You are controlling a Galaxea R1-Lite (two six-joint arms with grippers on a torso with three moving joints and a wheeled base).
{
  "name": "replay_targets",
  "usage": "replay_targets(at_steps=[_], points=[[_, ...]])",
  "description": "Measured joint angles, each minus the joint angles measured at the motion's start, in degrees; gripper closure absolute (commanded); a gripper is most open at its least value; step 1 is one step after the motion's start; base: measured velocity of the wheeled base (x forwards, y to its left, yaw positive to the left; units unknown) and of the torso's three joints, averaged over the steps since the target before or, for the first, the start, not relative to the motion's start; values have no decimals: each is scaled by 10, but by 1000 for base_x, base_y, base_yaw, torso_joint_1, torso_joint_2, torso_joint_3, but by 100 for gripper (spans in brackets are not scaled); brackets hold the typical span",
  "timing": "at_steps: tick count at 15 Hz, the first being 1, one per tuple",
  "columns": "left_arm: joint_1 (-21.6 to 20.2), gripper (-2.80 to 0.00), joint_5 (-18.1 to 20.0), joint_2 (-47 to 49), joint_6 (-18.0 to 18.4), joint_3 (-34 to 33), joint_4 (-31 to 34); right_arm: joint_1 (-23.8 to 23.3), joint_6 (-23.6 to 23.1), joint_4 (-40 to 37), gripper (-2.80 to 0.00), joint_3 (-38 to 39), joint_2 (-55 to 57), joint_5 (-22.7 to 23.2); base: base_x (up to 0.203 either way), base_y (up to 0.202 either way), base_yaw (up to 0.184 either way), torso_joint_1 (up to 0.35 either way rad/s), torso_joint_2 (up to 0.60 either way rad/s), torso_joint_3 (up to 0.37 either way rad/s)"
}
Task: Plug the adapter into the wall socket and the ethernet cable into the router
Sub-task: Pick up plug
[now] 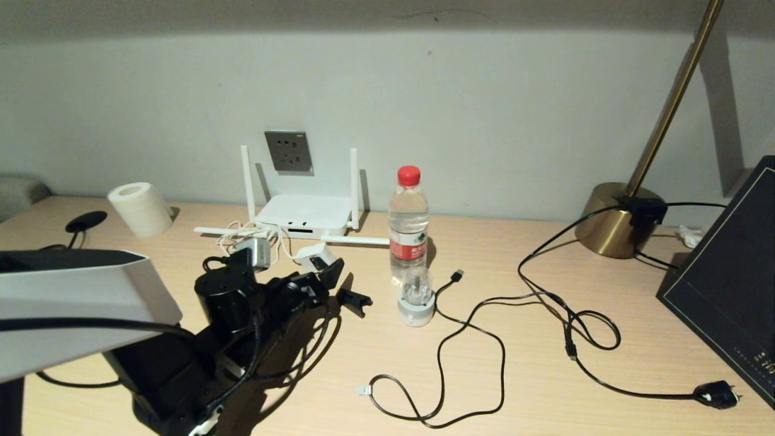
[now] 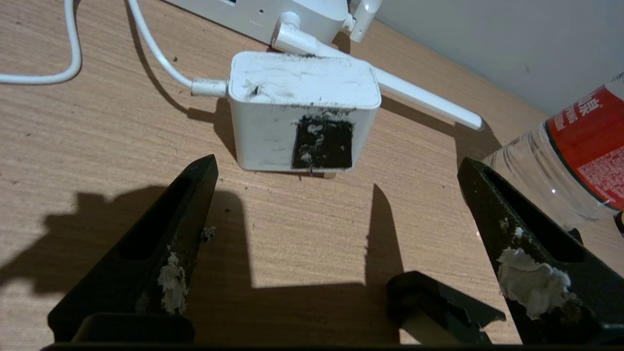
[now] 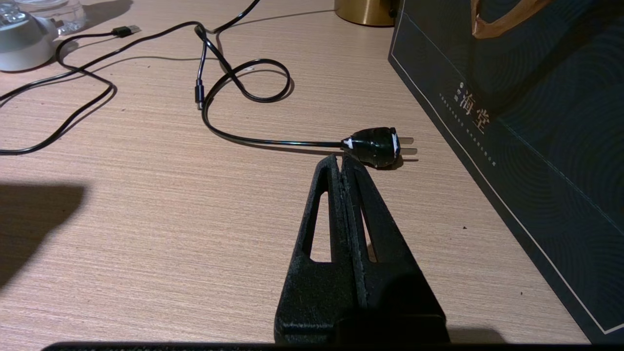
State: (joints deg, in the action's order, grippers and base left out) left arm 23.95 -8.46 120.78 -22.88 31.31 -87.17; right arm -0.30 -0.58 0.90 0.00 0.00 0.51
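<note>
Tabletop (image 1: 545,387), light wood, runs back to a grey wall; the wall socket (image 1: 288,151) sits on that wall just above the back edge, left of centre. Directly below it the router (image 1: 304,213) rests at the back edge, antennas partly up, partly flat. Water bottle (image 1: 408,221) stands just right of the router. Ethernet cable (image 1: 448,357) lies loose toward the front edge, clear plug end nearest the front. Adapter (image 2: 302,122) lies on the tabletop just in front of the router, white cord trailing off one side, dark label facing the left gripper (image 2: 336,190). That gripper hangs low in front of it, fingers spread wide, not yet touching. Right gripper (image 3: 341,168) is parked near the right edge beside a black lamp plug (image 3: 375,145), fingers pressed together, empty. Step in hand, as judged: grasp the adapter. Advance until both fingers straddle the two plain sides, clear of the cord exit. Prongs are not visible, so confirm their direction before lifting toward the socket.
</note>
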Motion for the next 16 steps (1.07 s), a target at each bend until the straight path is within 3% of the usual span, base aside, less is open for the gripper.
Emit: replay_targets(at_steps=[16], points=[[58,-280,-27,-114,-2,-112,0,0,0,0,0,0,0,0,0,0,0,0,0,0]])
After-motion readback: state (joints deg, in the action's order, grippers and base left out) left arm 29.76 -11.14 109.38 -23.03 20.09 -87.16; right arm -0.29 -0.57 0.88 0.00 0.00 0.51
